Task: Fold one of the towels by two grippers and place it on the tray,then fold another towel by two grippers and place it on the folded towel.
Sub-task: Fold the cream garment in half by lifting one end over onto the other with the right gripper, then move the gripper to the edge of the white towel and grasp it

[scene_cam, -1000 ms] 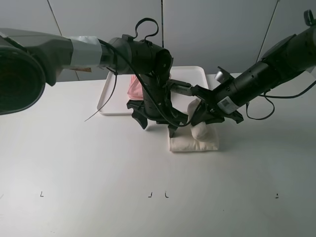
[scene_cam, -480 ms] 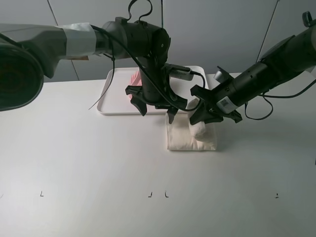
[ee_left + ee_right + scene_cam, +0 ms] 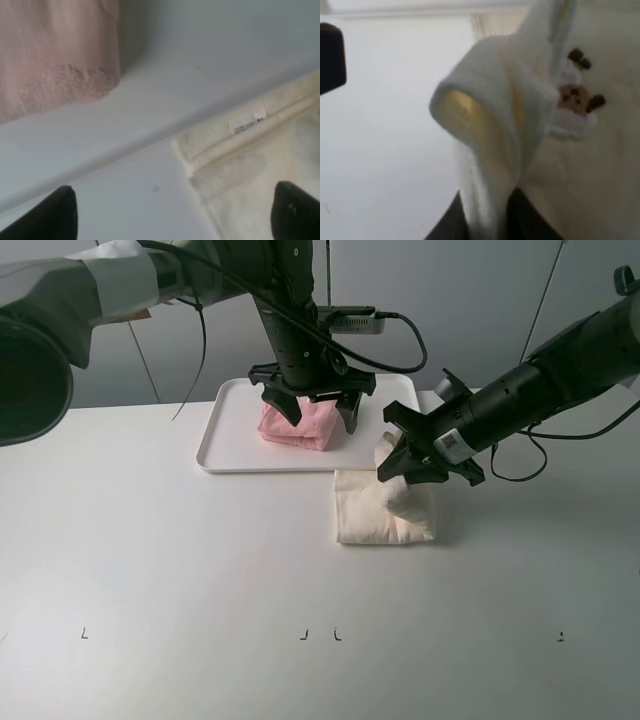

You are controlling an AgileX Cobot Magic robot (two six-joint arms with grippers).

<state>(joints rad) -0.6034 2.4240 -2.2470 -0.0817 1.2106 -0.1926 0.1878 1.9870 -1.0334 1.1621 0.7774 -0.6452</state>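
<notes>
Cream towel [image 3: 384, 517] bunches up under the right pincer [image 3: 428, 462].

**Pink towel folded on tray, cream towel half lifted on table**

Pale pink soft cloth towel [image 3: 300, 426]: folded into a thick compact bundle, resting inside the flat white rectangular plastic tray [image 3: 225, 443], toward its middle. In the left wrist view, seen as a fuzzy pink edge [image 3: 60, 55] on the tray floor.

Flat white tray: lying flat at the far side of the table, low raised rim, rounded corners.

Cream off-white fluffy cloth towel [image 3: 375, 515]: lying on the table just beside the tray's near edge, mostly flat. One part pulled up into a soft peak [image 3: 490, 130]. Small brown embroidered figure and a white label near the hem.
</notes>
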